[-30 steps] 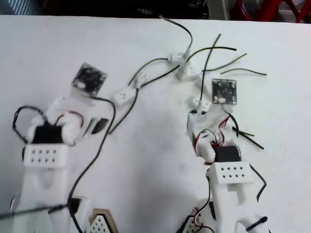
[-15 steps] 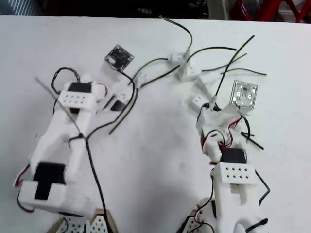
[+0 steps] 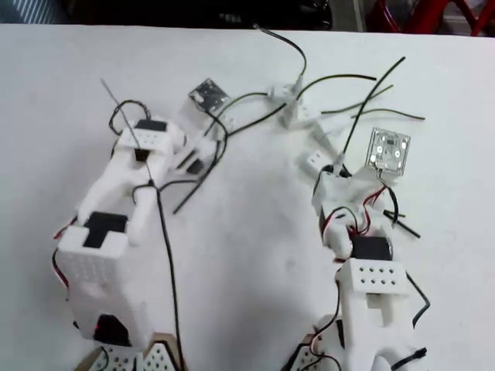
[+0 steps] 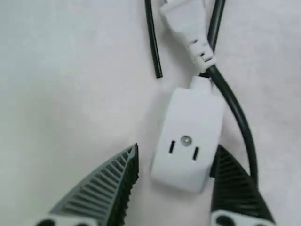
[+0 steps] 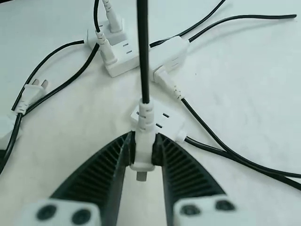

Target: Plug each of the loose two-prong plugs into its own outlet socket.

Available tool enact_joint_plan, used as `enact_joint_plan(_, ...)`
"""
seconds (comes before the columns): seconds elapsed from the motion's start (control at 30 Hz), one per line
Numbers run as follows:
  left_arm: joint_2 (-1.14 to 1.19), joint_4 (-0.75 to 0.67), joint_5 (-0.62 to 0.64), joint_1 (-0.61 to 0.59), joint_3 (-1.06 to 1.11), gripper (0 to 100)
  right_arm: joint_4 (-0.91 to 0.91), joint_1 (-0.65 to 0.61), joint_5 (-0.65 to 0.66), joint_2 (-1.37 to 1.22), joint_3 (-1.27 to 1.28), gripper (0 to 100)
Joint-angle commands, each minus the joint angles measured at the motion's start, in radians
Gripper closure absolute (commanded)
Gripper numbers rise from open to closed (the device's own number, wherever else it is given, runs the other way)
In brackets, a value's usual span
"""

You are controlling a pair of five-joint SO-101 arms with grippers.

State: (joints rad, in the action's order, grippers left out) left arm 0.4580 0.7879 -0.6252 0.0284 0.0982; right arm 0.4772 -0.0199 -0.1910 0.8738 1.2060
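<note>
Plug [image 5: 141, 159], I think light with stiff cord [image 5: 142, 56], is clamped at its body by right gripper [image 5: 142, 141]; left gripper [image 4: 176, 155], at nine o'clock, gapes around a socket [image 4: 188, 127].

Bright, even light washes the white table [image 3: 255, 255], leaving only faint, soft shadows.

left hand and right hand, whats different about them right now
The left hand is open; the right hand is shut. The left hand's fingers sit either side of a white outlet socket lying flat on the table, while the right hand clamps a white plug by its body, black cord leading away. Shared: both have dark ribbed fingers and work on white fittings.
</note>
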Motion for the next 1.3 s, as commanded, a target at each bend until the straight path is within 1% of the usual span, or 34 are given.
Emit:
enact_joint_plan(0.0,-0.013,0.006,-0.006,0.01,-0.055,84,-0.025,0.012,-0.002,0.021,-0.005,98.1)
enact_joint_plan(0.27,-0.196,0.161,-0.002,0.008,-0.048,98,-0.025,0.013,-0.002,0.024,-0.003,98.1)
enact_joint_plan(0.53,-0.458,0.358,-0.006,0.005,-0.048,98,-0.025,0.013,-0.002,0.022,-0.002,98.1)
enact_joint_plan(0.63,-0.559,0.46,-0.006,0.012,-0.046,98,-0.025,0.015,-0.002,0.024,-0.002,98.1)
enact_joint_plan(0.73,-0.631,0.569,-0.008,0.015,-0.046,98,-0.025,0.021,-0.002,0.024,-0.002,98.1)
enact_joint_plan(0.83,-0.682,0.64,-0.006,0.015,-0.017,98,-0.025,0.041,-0.006,0.024,-0.003,98.1)
enact_joint_plan(0.93,-0.736,0.641,-0.008,0.033,0.087,98,-0.047,0.041,-0.005,0.018,0.0,98.1)
enact_joint_plan(1.03,-0.823,0.606,-0.008,0.061,0.215,98,-0.047,0.041,-0.003,0.018,0.0,98.1)
enact_joint_plan(1.27,-1.185,0.551,0.003,0.127,0.437,97,-0.047,0.041,-0.006,0.018,0.0,98.1)
